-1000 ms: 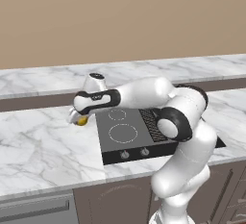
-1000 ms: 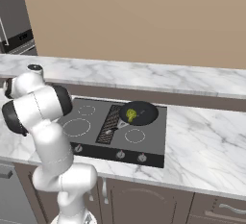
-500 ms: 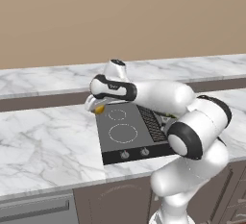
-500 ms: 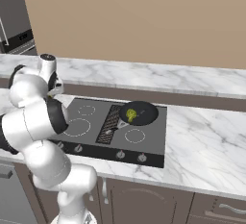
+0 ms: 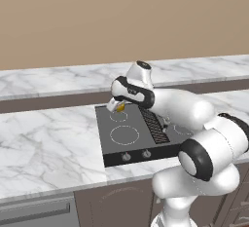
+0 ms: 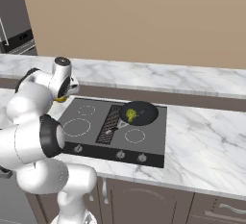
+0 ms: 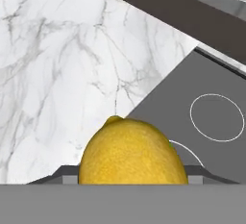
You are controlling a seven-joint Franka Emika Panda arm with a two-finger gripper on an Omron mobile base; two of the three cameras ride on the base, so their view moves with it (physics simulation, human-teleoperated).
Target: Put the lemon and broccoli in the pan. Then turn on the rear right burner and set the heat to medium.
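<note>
Here, lemon (image 7: pixel 132 151) clamped between jaws, above stove (image 5: pixel 127 145) rear-left corner

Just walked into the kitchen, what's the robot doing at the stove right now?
The gripper holds the lemon above the rear left corner of the cooktop. The broccoli already lies in the pan on the rear right burner. The lemon has yet to reach the pan.

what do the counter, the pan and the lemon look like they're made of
Counter: likely polished marble, white with grey veins.
Pan: black and matte, perhaps coated metal; hard to tell.
Lemon: yellow rind, finely pebbled, held in the gripper.
</note>
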